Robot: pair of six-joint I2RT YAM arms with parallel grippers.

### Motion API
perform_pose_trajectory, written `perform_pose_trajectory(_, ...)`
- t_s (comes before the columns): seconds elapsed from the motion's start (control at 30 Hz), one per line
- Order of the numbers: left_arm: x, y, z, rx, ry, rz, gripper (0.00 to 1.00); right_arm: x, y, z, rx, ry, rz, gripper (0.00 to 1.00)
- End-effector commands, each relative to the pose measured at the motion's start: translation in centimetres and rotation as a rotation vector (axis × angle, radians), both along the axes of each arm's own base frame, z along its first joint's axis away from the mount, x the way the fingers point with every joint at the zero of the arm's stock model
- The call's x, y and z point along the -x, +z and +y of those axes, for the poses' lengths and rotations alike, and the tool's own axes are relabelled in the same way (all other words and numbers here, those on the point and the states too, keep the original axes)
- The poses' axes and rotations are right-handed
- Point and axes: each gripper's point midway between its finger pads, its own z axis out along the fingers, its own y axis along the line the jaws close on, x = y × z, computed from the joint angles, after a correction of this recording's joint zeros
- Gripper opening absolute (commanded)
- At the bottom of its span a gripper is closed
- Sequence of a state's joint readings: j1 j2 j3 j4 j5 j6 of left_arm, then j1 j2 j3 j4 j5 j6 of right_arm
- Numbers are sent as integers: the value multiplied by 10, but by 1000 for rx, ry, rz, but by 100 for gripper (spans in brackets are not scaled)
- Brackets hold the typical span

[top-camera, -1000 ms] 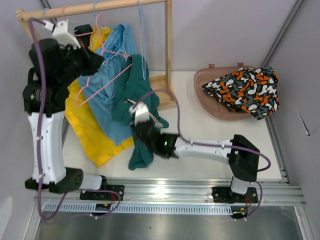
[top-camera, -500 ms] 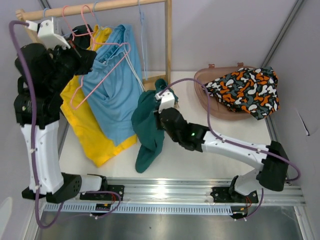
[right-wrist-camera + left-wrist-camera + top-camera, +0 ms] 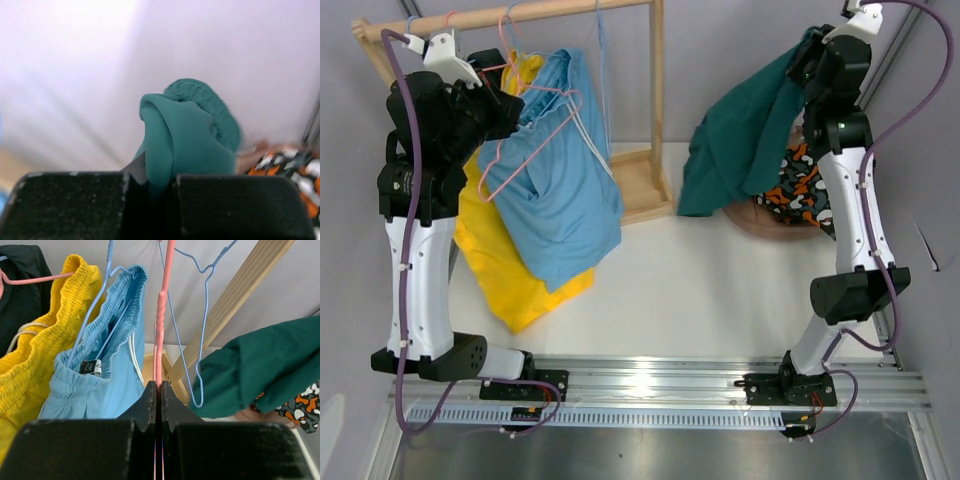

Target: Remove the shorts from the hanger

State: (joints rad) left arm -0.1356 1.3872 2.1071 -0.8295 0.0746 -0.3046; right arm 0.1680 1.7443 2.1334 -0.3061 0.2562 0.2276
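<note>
Five pairs of shorts are counted. Three are hung on the wooden rail (image 3: 520,14) at the far left: the light blue shorts (image 3: 555,190), the yellow shorts (image 3: 495,260) beside and partly under them, and the black shorts (image 3: 20,270), seen at the upper left edge of the left wrist view. The fourth pair, the teal shorts (image 3: 740,140), is off the rack. It is held high at the far right by the right tool (image 3: 150,175), whose fingers are closed on a fold of the waistband, and the cloth is draped down towards the brown basket (image 3: 760,222). The fifth pair, the patterned shorts (image 3: 798,180), is lying in that basket, partly hidden behind the teal cloth.

Five wire hangers are counted in the left wrist view, two pink and three blue. One pink hanger (image 3: 161,315) is pinched by its stem between the narrow, closed fingers of the left tool (image 3: 158,385). An empty blue hanger (image 3: 200,340) is hung just to its right. The second blue hanger (image 3: 102,295) is threaded through the light blue waistband, and the second pink one (image 3: 35,278) is seen by the yellow and black pairs.

One white tabletop (image 3: 700,290) is seen under the rack and basket.
</note>
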Motion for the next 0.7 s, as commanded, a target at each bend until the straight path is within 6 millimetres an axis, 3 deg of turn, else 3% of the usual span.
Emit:
perform_pose_trajectory(0.0, -6, 16, 0, -14, 6, -66, 0, -14, -9, -13, 13, 10, 44, 0)
perform_pose_trajectory(0.03, -10, 13, 0, -15, 6, -62, 0, -15, -17, -18, 12, -13, 58, 0)
perform_pose_trajectory(0.07, -11, 13, -1, -16, 6, -64, 0, -21, -46, -21, 16, -28, 104, 0)
perform_pose_trajectory(0.1, -13, 14, -1, -16, 7, -68, 0, -13, -45, -26, 6, -46, 91, 0)
perform_pose_trajectory(0.13, -15, 14, -1, -14, 7, -69, 0, -10, -57, -29, 4, -57, 102, 0)
perform_pose_trajectory(0.17, -17, 14, -2, -12, 6, -70, 0, -12, -97, -31, 6, -73, 159, 0)
perform_pose_trajectory(0.27, -28, 13, -6, -6, -3, -66, 0, 4, -133, -41, -10, -127, 200, 0)
perform_pose_trajectory(0.3, -27, 20, -9, -5, -10, -83, 0, 11, -179, -44, -2, -145, 290, 0)
perform_pose_trajectory(0.33, -38, 11, -12, -12, -12, -54, 0, 19, -193, -48, -22, -172, 315, 0)
perform_pose_trajectory(0.37, -41, 10, -14, -19, -14, -50, 0, 25, -214, -52, -28, -188, 368, 5)
perform_pose_trajectory(0.4, -44, 8, -18, -26, -15, -46, 0, 34, -247, -49, -35, -166, 440, 33)
perform_pose_trajectory(0.43, -45, 13, -20, -29, -14, -59, 0, 40, -258, -50, -60, -165, 461, 99)
perform_pose_trajectory(0.47, -53, 6, -26, -46, -21, -41, 0, 46, -270, -47, -73, -157, 486, 99)
perform_pose_trajectory(0.5, -54, 11, -27, -50, -16, -54, 0, 56, -292, -45, -82, -149, 531, 99)
perform_pose_trajectory(0.6, -68, 6, -31, -59, 3, -41, 0, 71, -295, -35, -130, -109, 515, 99)
perform_pose_trajectory(0.63, -69, 10, -31, -57, 10, -53, 0, 78, -306, -32, -129, -99, 536, 99)
perform_pose_trajectory(0.67, -76, 10, -31, -56, 16, -54, 0, 83, -300, -26, -134, -79, 514, 99)
